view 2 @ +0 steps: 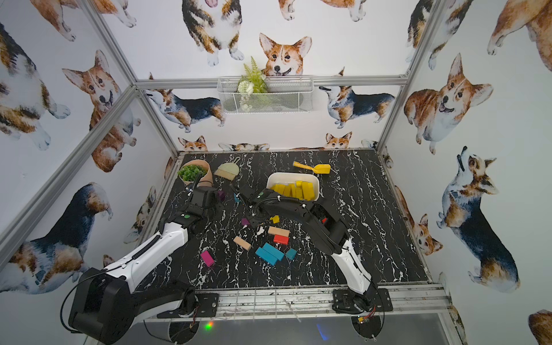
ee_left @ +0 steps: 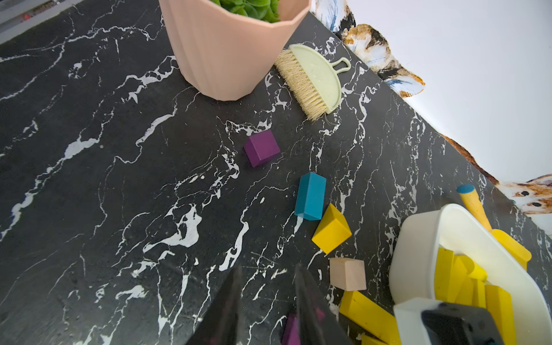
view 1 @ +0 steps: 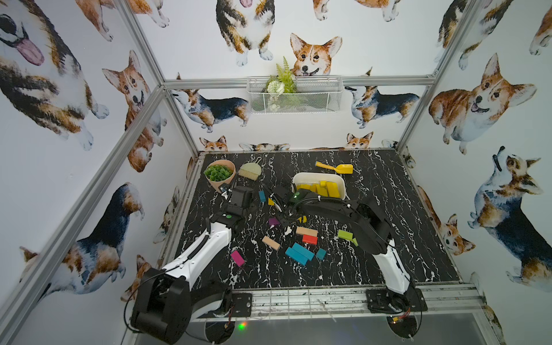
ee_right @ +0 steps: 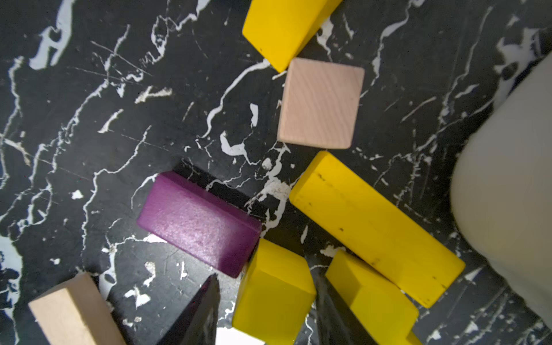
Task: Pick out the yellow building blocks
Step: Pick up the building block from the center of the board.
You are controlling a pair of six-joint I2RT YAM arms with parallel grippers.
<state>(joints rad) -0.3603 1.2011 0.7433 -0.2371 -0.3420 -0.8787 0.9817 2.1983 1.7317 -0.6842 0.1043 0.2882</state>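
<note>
In the right wrist view my right gripper (ee_right: 268, 310) straddles a yellow block (ee_right: 273, 292) on the black marble table; its jaws are open, with a slim gap showing on one side. A purple block (ee_right: 197, 221) touches that block. More yellow building blocks lie close by: a short one (ee_right: 370, 295), a long bar (ee_right: 373, 227) and a wedge (ee_right: 283, 27). Several yellow blocks (view 1: 322, 189) fill the white bin (view 1: 316, 174). My left gripper (ee_left: 268, 274) hangs open over the table near the pot, holding nothing.
A pink plant pot (view 1: 219, 174), a small brush (view 1: 250, 171) and a yellow toy shovel (view 1: 337, 168) stand at the back. Tan (view 1: 306, 231), red (view 1: 309, 239), teal (view 1: 299, 254), magenta (view 1: 237, 258) and green (view 1: 346, 235) blocks are scattered at the front.
</note>
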